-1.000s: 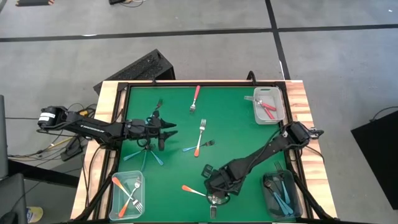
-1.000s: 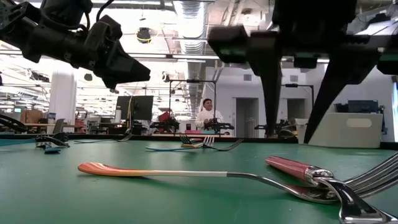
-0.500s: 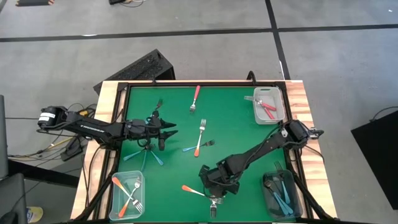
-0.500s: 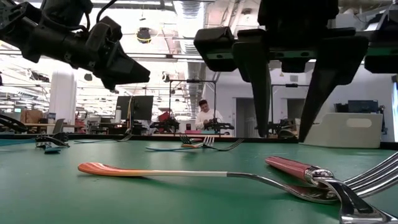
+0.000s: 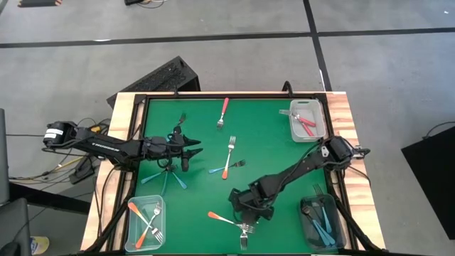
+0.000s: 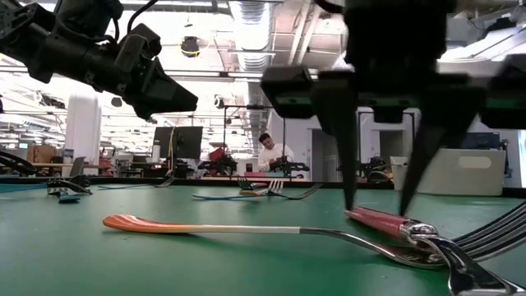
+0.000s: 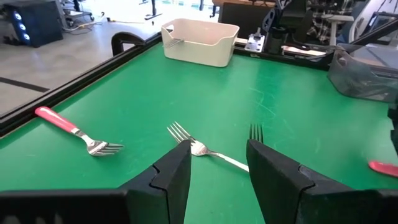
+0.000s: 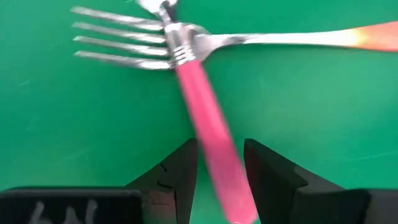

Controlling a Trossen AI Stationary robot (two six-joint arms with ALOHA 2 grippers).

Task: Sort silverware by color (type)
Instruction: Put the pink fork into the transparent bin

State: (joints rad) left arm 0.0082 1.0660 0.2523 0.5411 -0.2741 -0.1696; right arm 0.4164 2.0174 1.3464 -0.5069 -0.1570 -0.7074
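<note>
Two claws | right claw (image 6: 380,205) lowered, apart astride pink fork (image 8: 208,130) | left claw (image 7: 217,163) apart, unmoved

Right gripper (image 6: 378,205) fingers (image 6: 346,140) astride pink-handled fork (image 6: 382,222)

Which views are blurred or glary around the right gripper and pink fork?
Right wrist view: the pink-handled metal fork is streaked with motion blur between the right gripper fingers. Low view: nearest tines go soft; bright ceiling lights silhouette the arms. High view: even, sharp.
</note>
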